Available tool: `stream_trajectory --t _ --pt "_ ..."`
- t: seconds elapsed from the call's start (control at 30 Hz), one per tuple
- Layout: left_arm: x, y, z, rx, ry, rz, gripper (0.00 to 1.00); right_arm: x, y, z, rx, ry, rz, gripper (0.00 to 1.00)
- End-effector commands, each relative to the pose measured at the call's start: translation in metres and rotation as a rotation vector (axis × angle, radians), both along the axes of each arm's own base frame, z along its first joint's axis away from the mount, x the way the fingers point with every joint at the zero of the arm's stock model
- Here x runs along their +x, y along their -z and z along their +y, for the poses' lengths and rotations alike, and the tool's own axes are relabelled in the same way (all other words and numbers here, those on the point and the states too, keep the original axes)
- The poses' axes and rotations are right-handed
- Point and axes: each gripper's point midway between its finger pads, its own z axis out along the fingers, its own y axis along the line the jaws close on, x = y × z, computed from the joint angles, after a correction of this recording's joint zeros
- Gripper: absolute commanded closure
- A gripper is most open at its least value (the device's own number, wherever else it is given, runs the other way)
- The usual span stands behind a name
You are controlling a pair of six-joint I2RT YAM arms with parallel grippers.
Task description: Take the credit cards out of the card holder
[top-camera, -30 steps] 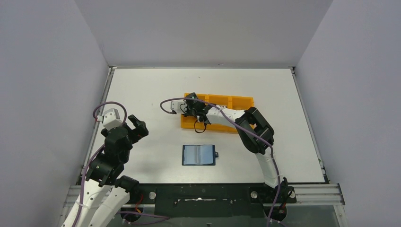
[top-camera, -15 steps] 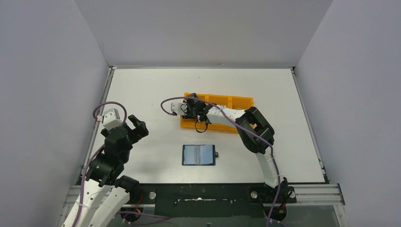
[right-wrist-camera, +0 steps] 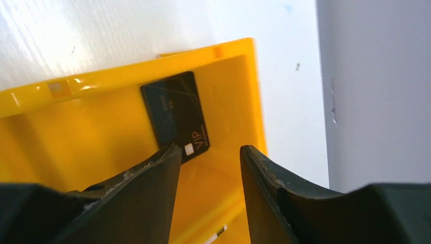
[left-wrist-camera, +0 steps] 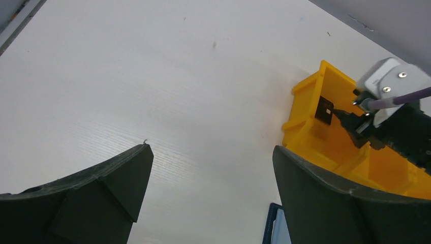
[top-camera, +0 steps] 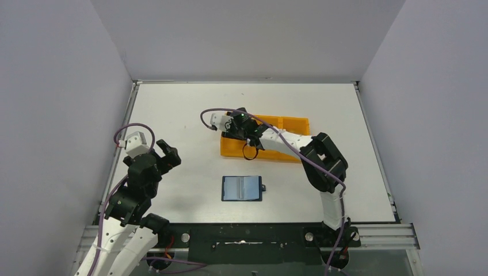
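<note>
The card holder point(top-camera: 242, 188) lies open and flat on the table near the front, navy with a lighter blue inside; one corner point(left-wrist-camera: 272, 230) shows in the left wrist view. A black credit card point(right-wrist-camera: 175, 114) marked VIP rests tilted against the wall in the left end compartment of the orange tray point(top-camera: 288, 123), also seen as a dark card point(left-wrist-camera: 324, 110) from the left. My right gripper point(right-wrist-camera: 210, 150) hangs over that compartment point(top-camera: 234, 130), open, with nothing between its fingers. My left gripper point(top-camera: 167, 154) stands open at the left, holding nothing.
The orange tray's rim point(right-wrist-camera: 101, 81) and dividers surround the right gripper's fingers. The back wall rises just behind the tray point(right-wrist-camera: 376, 91). A purple cable point(top-camera: 210, 115) loops off the right wrist. White table point(left-wrist-camera: 152, 76) lies between the left gripper and the tray.
The right gripper's jaws have spread apart, leaving the black card in the tray, and the right arm has risen slightly. The left arm is unchanged.
</note>
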Motion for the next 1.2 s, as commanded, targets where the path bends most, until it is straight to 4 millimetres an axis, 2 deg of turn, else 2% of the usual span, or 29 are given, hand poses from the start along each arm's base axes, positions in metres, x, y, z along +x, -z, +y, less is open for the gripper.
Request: stream_trajectory --t 0.0,0.1,0.17,0.2,0.27,0.33,0.4,0.5,0.63,0.73,0.9,1.17 --pt "0.003 -0.009 0.0 -0.013 -0.007 -0.031 0.1 0.003 -0.108 0.007 0.311 0.079 -0.149 0.52" --pt "0.004 -0.009 0.001 -0.012 -0.009 -0.031 0.1 -0.014 -0.142 0.002 0.481 0.141 -0.161 0.5" --pt "0.004 -0.008 0.0 -0.012 -0.007 -0.028 0.1 -0.023 -0.162 -0.012 0.625 0.26 -0.157 0.41" --pt "0.004 -0.008 -0.001 -0.011 -0.003 -0.025 0.1 -0.028 -0.167 -0.021 0.706 0.348 -0.137 0.35" --pt "0.005 -0.006 -0.002 -0.01 0.002 -0.017 0.1 -0.038 -0.17 -0.038 0.825 0.507 -0.063 0.31" --pt "0.007 -0.002 -0.004 -0.005 0.011 0.0 0.1 -0.052 -0.159 -0.05 0.916 0.655 0.056 0.25" --pt "0.009 0.002 -0.006 0.001 0.017 0.018 0.09 -0.07 -0.142 -0.055 0.939 0.68 0.17 0.23" --pt "0.011 0.006 -0.007 0.012 0.02 0.044 0.07 -0.098 -0.13 -0.06 1.045 0.702 0.287 0.23" --pt "0.013 0.011 -0.009 0.019 0.025 0.069 0.07 -0.126 -0.107 -0.069 1.108 0.811 0.416 0.26" --pt "0.013 0.014 -0.009 0.021 0.025 0.078 0.07 -0.147 -0.088 -0.065 1.103 0.871 0.475 0.29" --pt "0.013 0.015 -0.008 0.022 0.02 0.08 0.07 -0.181 -0.065 -0.051 1.055 0.951 0.444 0.34" --pt "0.014 0.017 -0.009 0.025 0.021 0.086 0.07 -0.231 -0.024 -0.007 0.953 0.991 0.478 0.4"
